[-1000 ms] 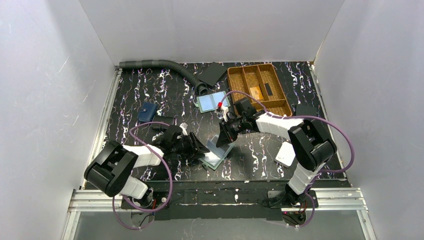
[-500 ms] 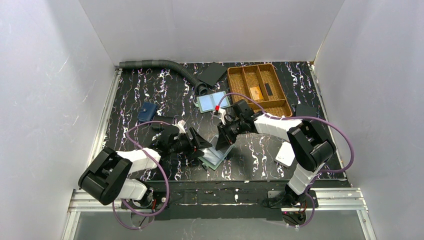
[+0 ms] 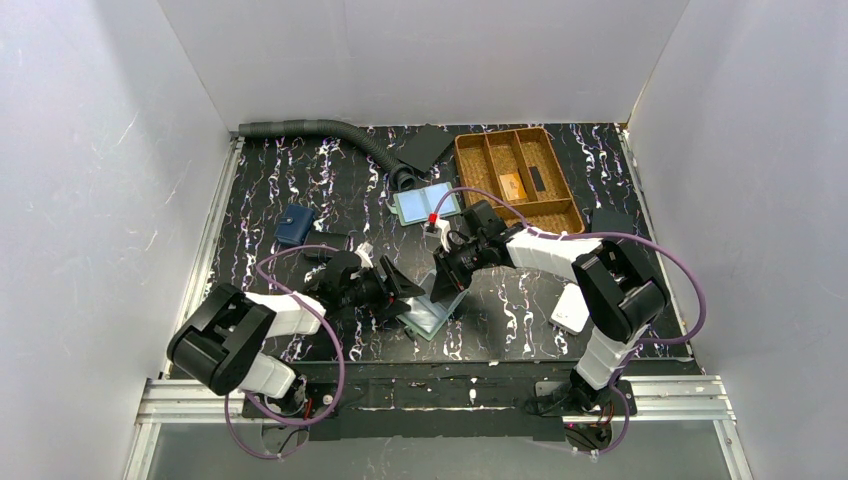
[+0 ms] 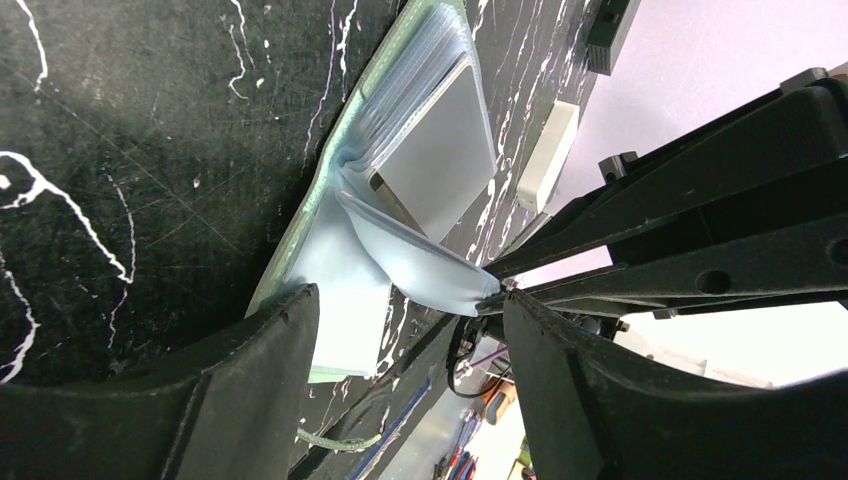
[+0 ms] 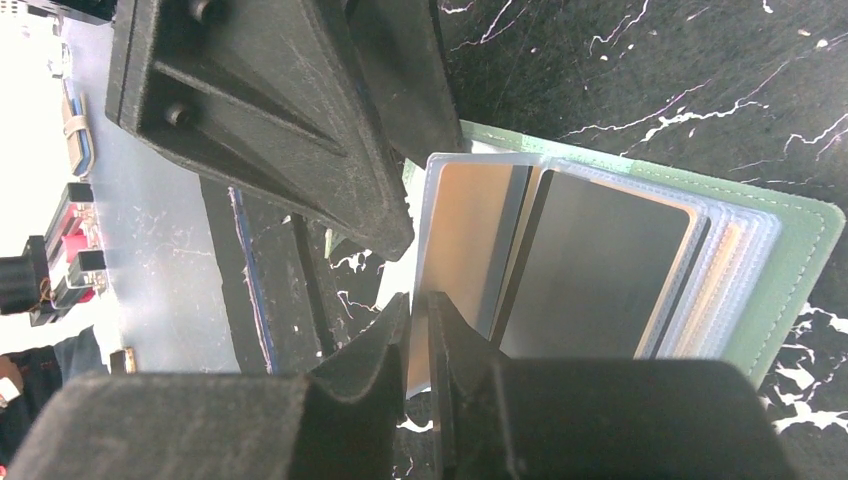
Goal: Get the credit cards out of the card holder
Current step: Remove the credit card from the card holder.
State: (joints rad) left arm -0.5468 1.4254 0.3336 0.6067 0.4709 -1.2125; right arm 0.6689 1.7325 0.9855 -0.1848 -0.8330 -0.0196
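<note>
The right gripper (image 5: 420,310) is clamped on the lifted edge of a clear sleeve (image 4: 420,265); the card holder (image 5: 790,260) lies just beneath it. The left gripper (image 4: 410,300) is held apart, that sleeve between its fingers, with a credit card (image 4: 440,150) just beyond and bare table (image 4: 120,150) alongside.

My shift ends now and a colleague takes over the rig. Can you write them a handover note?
Left gripper: open beside the card holder, holding nothing.
Right gripper: shut on a clear sleeve, holding it up.
The card holder lies open near the table's front edge. The credit cards sit inside its sleeves.
Done: holder opened.
Left: pull out the cards; none visibly out yet.
</note>
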